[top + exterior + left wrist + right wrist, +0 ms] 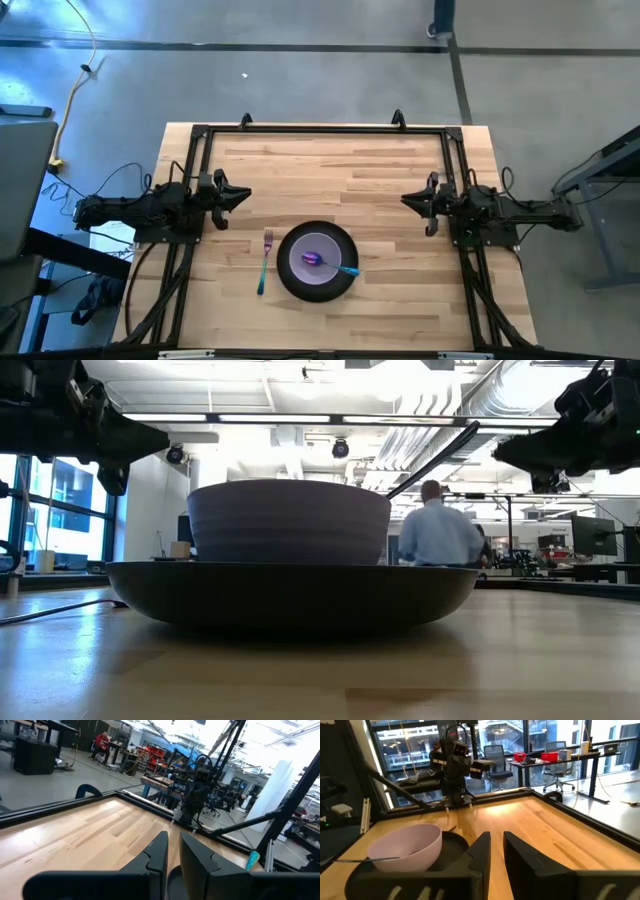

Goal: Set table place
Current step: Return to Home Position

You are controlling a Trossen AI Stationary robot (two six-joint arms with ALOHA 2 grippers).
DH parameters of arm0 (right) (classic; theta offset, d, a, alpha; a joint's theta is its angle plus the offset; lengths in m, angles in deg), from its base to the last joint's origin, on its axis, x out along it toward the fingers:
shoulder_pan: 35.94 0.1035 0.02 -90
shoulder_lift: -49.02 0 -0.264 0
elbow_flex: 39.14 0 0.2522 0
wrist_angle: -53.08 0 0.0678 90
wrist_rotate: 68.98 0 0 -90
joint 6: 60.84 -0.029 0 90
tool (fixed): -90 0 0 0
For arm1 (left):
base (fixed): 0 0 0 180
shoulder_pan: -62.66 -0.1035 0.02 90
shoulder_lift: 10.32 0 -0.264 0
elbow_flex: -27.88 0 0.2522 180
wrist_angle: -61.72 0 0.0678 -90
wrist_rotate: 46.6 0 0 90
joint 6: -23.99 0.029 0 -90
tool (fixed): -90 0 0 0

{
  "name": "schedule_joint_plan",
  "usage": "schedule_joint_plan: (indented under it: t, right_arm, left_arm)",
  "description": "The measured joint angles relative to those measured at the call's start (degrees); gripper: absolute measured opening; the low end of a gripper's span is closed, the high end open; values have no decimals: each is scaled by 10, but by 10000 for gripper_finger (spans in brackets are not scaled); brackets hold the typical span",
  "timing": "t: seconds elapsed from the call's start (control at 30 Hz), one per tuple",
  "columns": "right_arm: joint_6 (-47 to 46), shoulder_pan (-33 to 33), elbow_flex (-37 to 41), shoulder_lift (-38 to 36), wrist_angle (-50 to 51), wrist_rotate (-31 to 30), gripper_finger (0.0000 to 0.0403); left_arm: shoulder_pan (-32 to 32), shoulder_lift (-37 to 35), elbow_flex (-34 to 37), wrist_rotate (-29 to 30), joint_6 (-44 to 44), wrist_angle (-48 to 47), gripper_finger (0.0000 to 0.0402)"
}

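A: Left tool (244, 196)?
B: Over the tabletop (340, 165) by its left rail, pointing across at the other arm. Fingers nearly pressed together with a thin slot between them, nothing held.
A: Nearest piece to it?
B: Fork (265, 262). It lies flat on the wood, a little beyond the tool's tip and off toward the front edge, apart from the plate.
A: Next?
B: Black plate (285, 270), between the two tools and nearer the front edge than either. Lavender bowl (325, 252) sits centred on it. Spoon (340, 267) rests in the bowl, its teal handle over the rim on the right tool's side.
A: Right tool (406, 200)?
B: By the right rail, facing the left one. Fingers likewise almost pressed together, empty.
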Motion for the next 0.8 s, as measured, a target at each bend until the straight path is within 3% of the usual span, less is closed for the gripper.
schedule_joint_plan:
  t: [0.2, 0.57, 0.8]
  right_arm:
    - [-17, 0, 0, 3, 0, 0, 44]
    - [84, 0, -1, 3, 7, 30, 44]
    - [72, 0, -1, 3, 9, 30, 44]
  left_arm:
    - [0, 0, 0, -2, -1, 0, 37]
    - [0, 0, 0, -5, 66, -1, 37]
    - [0, 0, 0, -5, 66, -1, 37]
